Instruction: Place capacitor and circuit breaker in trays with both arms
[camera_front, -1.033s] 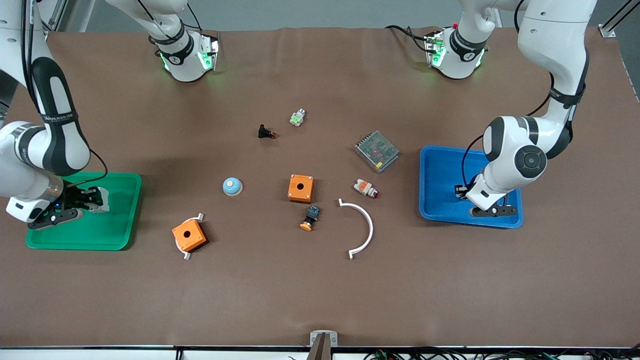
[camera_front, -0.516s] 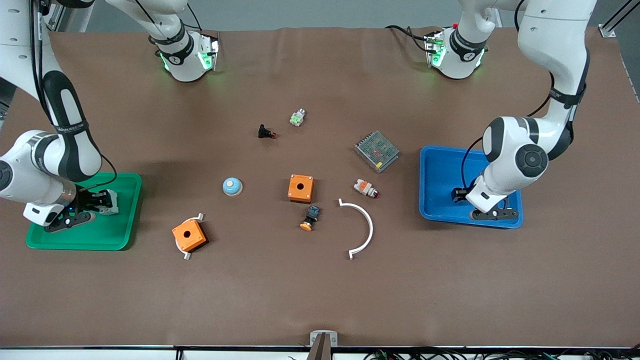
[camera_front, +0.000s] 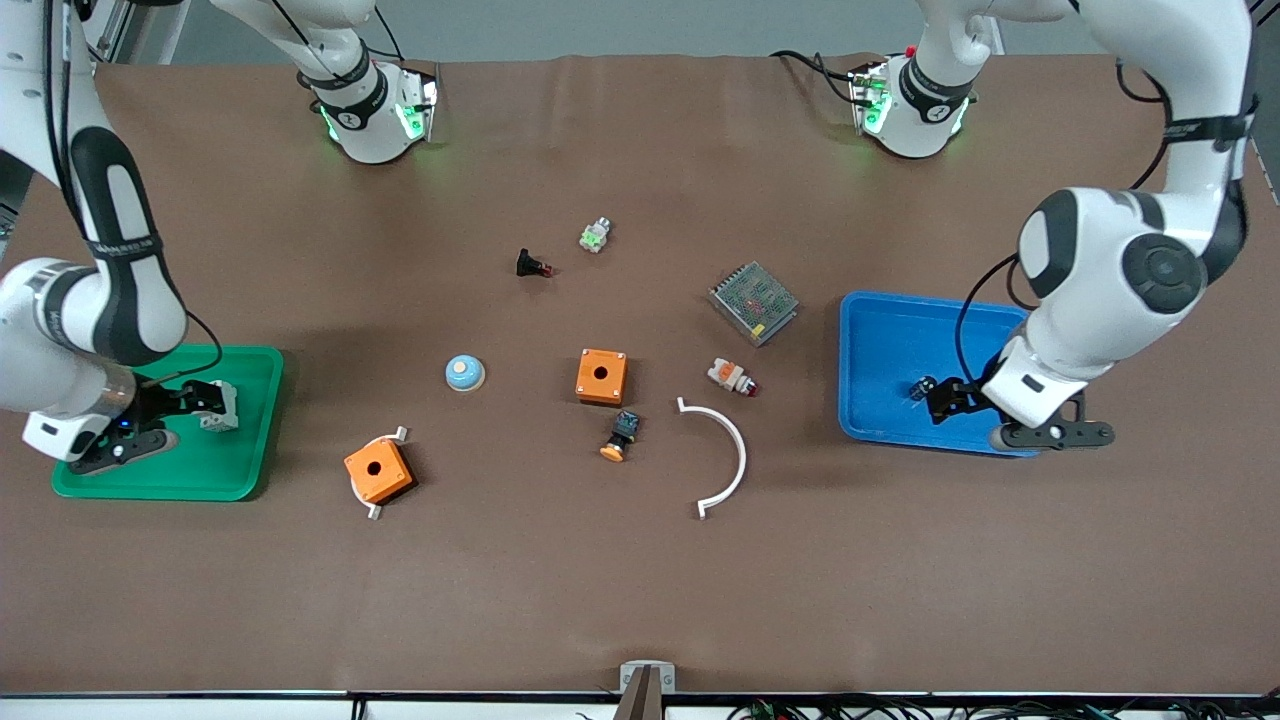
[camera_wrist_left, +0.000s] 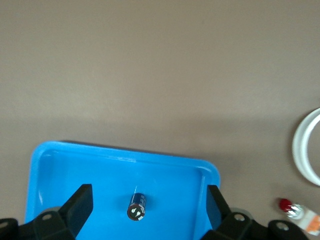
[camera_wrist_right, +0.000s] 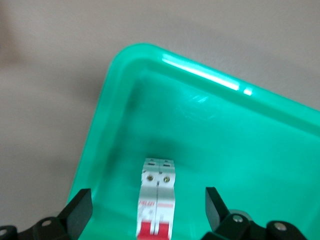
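The capacitor (camera_front: 922, 388) lies on its side in the blue tray (camera_front: 885, 335), free of any grip. My left gripper (camera_front: 945, 402) hangs open well above it; in the left wrist view the capacitor (camera_wrist_left: 136, 206) sits between the spread fingers (camera_wrist_left: 78, 206) of that gripper (camera_wrist_left: 147, 201). The circuit breaker (camera_front: 219, 406) lies in the green tray (camera_front: 200, 475). My right gripper (camera_front: 183, 402) is open over that tray beside it. In the right wrist view the breaker (camera_wrist_right: 157, 200) lies flat between the parted fingers (camera_wrist_right: 79, 207), untouched, on the green tray (camera_wrist_right: 240, 150).
On the brown mat lie two orange boxes (camera_front: 601, 376) (camera_front: 378, 470), a blue dome (camera_front: 465, 373), a black push-button with an orange cap (camera_front: 621, 435), a white-and-orange part (camera_front: 731, 377), a white arc (camera_front: 722, 455), a mesh-topped metal unit (camera_front: 753, 302), a black red-tipped part (camera_front: 531, 265) and a green-white part (camera_front: 595, 235).
The right gripper let go of the circuit breaker in the green tray. The left arm rose and swung toward its end of the table, leaving the capacitor in the blue tray.
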